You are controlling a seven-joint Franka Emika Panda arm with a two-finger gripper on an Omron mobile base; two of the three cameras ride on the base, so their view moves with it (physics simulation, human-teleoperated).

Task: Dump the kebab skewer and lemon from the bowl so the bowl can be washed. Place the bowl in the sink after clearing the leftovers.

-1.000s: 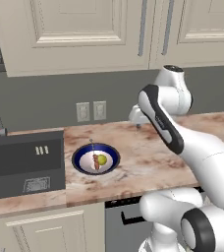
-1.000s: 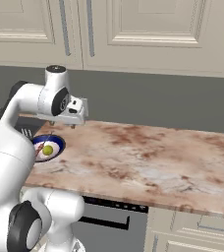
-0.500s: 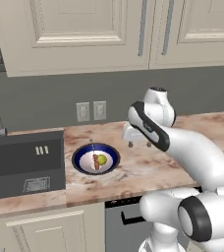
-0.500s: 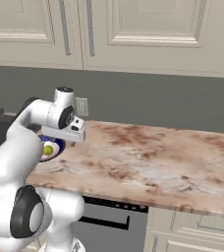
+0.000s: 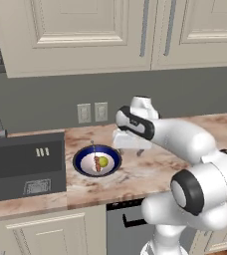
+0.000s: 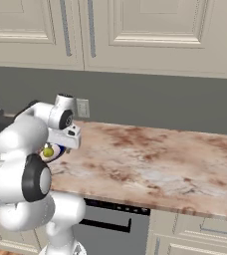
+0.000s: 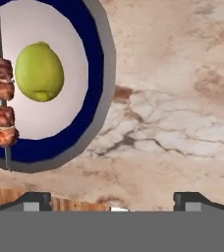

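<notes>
Left base view, bowl: the bowl (image 5: 97, 161) sits upright on the marble surface (image 5: 150, 167), just right of the sink (image 5: 23, 164).
Left base view, contents: the kebab skewer (image 5: 96, 162) and the lemon (image 5: 103, 161) lie side by side inside the bowl.
Left base view, claw: the claw (image 5: 139, 151) hangs low over the surface, just right of the bowl and apart from it, holding nothing.
Right base view, bowl: the bowl (image 6: 56, 151) is mostly hidden behind the arm; the lemon (image 6: 48, 152) peeks out under the wrist.
Hand view, claw: the two fingertips (image 7: 35, 200) stand wide apart, released, over bare surface (image 7: 182, 98).
Hand view, bowl: the bowl (image 7: 97, 74) fills the upper left, off to the side of the claw (image 7: 112, 202); the lemon (image 7: 39, 72) rests beside the kebab skewer (image 7: 3, 108).
</notes>
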